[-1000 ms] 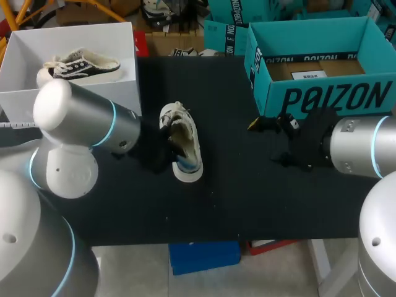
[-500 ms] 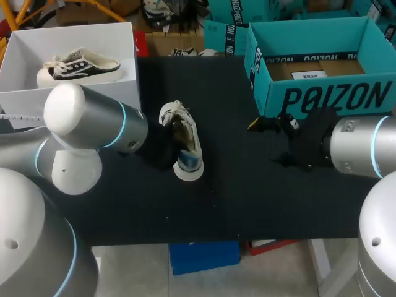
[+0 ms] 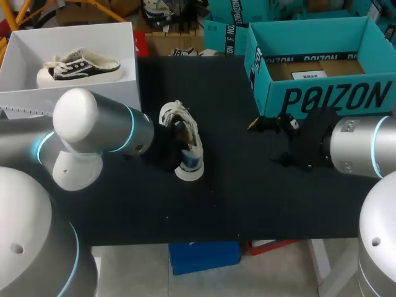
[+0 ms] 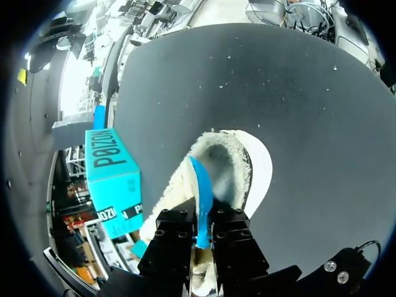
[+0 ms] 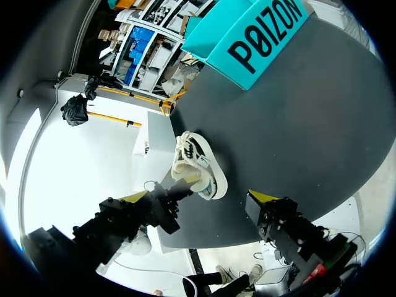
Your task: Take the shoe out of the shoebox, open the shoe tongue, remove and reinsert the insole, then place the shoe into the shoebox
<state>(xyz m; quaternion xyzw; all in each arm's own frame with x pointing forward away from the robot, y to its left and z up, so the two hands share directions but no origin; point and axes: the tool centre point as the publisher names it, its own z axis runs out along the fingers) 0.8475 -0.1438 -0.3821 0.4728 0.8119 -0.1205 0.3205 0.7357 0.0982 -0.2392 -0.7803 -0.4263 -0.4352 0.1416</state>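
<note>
The white shoe (image 3: 184,145) sits left of centre on the black table (image 3: 247,198), its blue insole (image 4: 201,198) pinched in the narrow jaws of the left gripper (image 4: 203,238) at the shoe's 9 o'clock, with the right gripper (image 3: 269,141) spread wide and empty at 3 o'clock and the teal shoebox (image 3: 322,96) at 2 o'clock.

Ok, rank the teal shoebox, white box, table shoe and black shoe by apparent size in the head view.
1. teal shoebox, white box: alike, the white one partly behind the left arm, so unranked.
2. table shoe, black shoe: far smaller, about equal.
</note>
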